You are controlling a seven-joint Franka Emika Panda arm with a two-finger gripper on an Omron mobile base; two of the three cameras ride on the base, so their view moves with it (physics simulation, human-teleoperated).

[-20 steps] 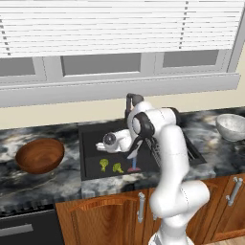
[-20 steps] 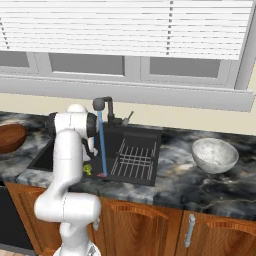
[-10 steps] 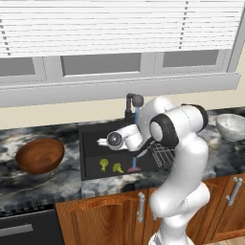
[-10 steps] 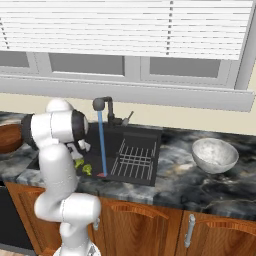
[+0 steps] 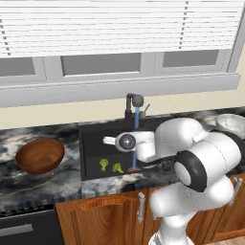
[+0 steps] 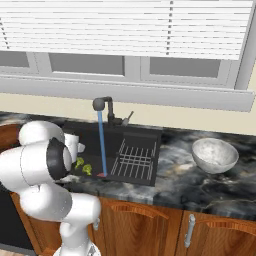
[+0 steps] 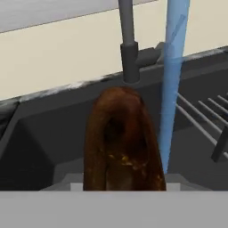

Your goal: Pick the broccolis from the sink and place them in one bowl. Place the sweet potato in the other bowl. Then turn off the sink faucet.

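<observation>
The sweet potato (image 7: 122, 142) is seen close up in the hand view, rising from the bottom edge directly in front of the camera, and appears to be grasped by the hand (image 5: 111, 140), which is held above the left part of the sink (image 5: 91, 139). The fingertips themselves are hidden behind the sweet potato. Two broccolis (image 5: 103, 164) (image 5: 117, 168) lie side by side on the sink floor, near its front wall. A blue stream of water (image 5: 136, 139) runs down from the faucet (image 5: 134, 101) and lands just beside them. A wire rack (image 6: 134, 160) sits in the right part of the sink. The wooden bowl (image 5: 40, 155) stands on the table (image 5: 28, 184) to the left of the sink, and the grey speckled bowl (image 6: 215, 155) stands on the table to the right.
</observation>
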